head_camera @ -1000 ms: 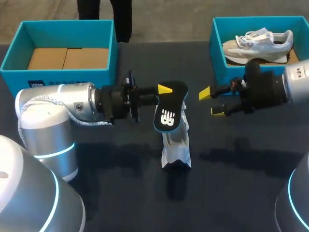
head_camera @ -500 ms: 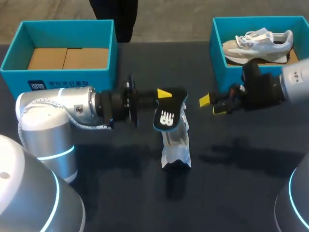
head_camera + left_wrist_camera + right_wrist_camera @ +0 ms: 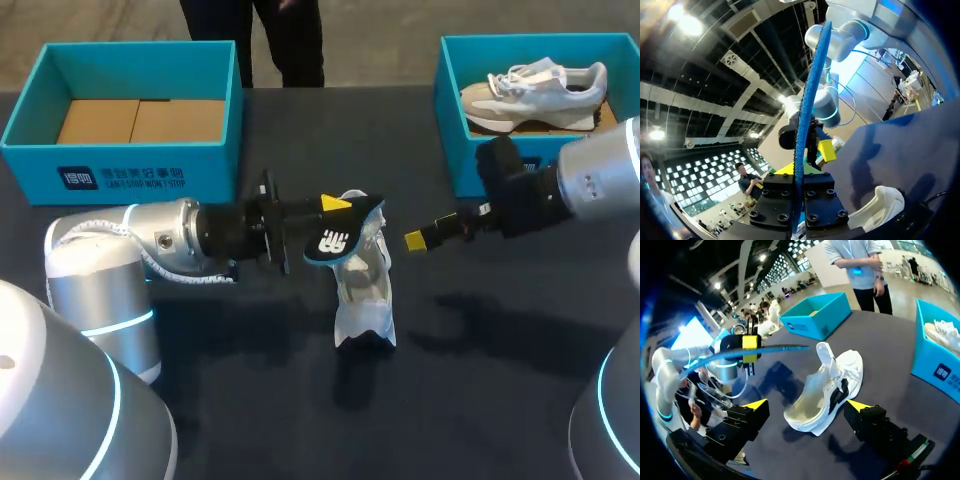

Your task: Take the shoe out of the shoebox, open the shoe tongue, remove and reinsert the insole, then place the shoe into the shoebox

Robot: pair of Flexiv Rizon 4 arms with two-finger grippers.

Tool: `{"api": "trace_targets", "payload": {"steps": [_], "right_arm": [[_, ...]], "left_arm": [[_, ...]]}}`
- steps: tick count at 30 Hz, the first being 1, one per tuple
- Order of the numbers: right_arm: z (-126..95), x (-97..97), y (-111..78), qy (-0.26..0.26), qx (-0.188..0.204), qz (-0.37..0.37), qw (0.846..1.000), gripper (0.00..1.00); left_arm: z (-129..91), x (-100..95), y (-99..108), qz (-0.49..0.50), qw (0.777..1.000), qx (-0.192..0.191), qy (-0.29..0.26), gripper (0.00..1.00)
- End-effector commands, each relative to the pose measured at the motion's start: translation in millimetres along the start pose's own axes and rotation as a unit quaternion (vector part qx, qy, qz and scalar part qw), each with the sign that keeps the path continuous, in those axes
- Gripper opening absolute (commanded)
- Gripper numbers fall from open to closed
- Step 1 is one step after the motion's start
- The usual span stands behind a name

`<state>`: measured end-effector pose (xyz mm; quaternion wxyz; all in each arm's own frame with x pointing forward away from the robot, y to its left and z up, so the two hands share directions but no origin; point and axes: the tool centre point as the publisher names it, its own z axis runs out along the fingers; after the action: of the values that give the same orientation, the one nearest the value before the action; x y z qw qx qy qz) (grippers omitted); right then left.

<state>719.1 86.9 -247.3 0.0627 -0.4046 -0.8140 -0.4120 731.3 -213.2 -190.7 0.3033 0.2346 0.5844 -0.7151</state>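
Observation:
A white and grey shoe (image 3: 365, 295) lies on the dark table, its opening facing my right gripper (image 3: 807, 405). That gripper hangs open just to the shoe's right (image 3: 420, 238), its fingers wide apart. My left gripper (image 3: 333, 205) is shut on the front part of a black insole (image 3: 340, 238) with a blue underside, held at a steep tilt just above the shoe's collar. The left wrist view shows the insole (image 3: 807, 100) edge-on, clamped in the gripper (image 3: 796, 172), with the shoe (image 3: 880, 202) below it. The insole (image 3: 775, 349) also shows in the right wrist view.
A teal shoebox (image 3: 450, 110) at the back right holds a second pale shoe (image 3: 535, 85). Another teal box (image 3: 225, 130) with a cardboard bottom stands at the back left. Bare dark table lies in front of the shoe.
My left gripper has tilted and lowered the insole toward the shoe's opening. My right gripper has turned and shifted left and slightly down, nearer the shoe.

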Motion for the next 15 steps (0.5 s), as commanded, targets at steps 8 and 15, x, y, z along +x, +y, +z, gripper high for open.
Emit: {"api": "trace_targets", "payload": {"steps": [8, 15], "right_arm": [[-10.2, 10.1, -28.9, -0.044, 0.011, 0.001, 0.999, 1.0], [-10.2, 10.1, -28.9, -0.044, 0.011, 0.001, 0.999, 1.0]], "left_arm": [[5.4, 4.5, 1.4, -0.035, 0.999, 0.02, -0.018, 0.0], [6.6, 11.8, 0.5, -0.052, 0.998, 0.021, -0.018, 0.0]]}}
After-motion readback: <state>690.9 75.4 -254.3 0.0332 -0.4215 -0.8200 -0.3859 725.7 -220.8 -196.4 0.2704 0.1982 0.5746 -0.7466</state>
